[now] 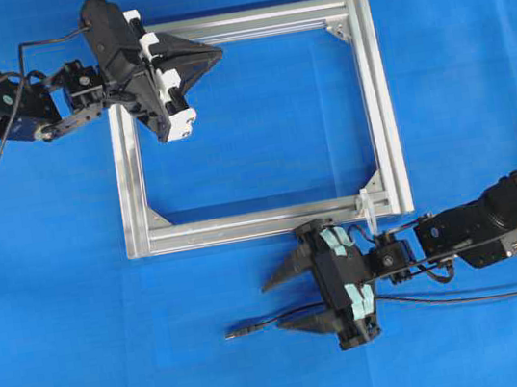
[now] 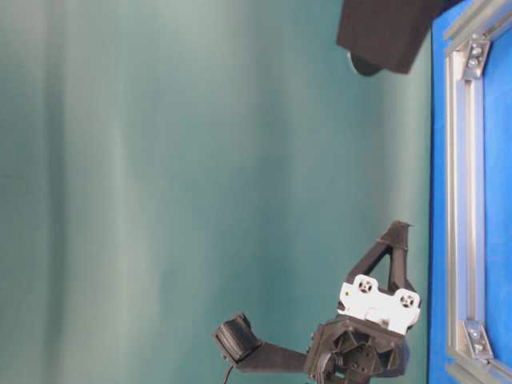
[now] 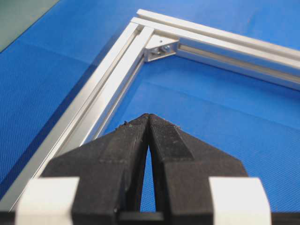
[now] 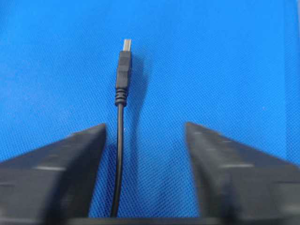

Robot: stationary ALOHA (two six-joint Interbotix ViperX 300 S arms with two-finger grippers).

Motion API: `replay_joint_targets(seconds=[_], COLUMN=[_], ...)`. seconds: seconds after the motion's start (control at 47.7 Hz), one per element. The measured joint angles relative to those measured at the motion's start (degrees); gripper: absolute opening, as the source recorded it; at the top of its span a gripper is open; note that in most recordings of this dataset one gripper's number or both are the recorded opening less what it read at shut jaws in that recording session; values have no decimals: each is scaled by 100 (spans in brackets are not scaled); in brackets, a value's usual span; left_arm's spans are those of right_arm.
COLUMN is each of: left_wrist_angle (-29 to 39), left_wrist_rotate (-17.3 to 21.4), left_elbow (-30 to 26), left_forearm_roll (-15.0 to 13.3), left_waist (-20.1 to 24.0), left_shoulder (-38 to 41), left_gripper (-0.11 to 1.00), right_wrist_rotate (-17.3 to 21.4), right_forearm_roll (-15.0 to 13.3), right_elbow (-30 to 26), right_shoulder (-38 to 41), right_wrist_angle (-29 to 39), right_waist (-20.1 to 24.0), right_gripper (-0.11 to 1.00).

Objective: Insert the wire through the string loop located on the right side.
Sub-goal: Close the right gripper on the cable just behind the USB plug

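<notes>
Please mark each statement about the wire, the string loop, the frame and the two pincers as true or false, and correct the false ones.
1. The wire lies between the fingers of the right pincer. True.
2. The right pincer is clamped shut on the wire. False: in the right wrist view its fingers stand apart, with a gap beside the wire.
3. The left pincer is shut and holds nothing. True.
4. The wire's plug already passes through the string loop. False: the plug lies on the blue cloth, outside the aluminium frame, away from the loop.
5. The string loop sits at the frame's upper left corner. False: in the overhead view it is at the lower right corner.
</notes>
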Motion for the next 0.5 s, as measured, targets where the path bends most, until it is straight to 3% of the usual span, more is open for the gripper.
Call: replay_joint_targets(seconds=[0.105,0.189,0.503], left_wrist_angle=[0,0,0], left_wrist_rotate=[0,0,0], left_elbow=[0,0,0], left_forearm_roll=[0,0,0], left_waist=[0,9,9], left_shoulder=[-9,-9,-9], left_gripper=[0,0,0], right_wrist_rotate=[-18,-18,-18], right_forearm_roll=[0,-9,-9], right_elbow=[0,0,-9], right_shoulder=[18,18,18], right_wrist_angle=[26,18,18], right_waist=[18,18,18], right_gripper=[7,-2,-3])
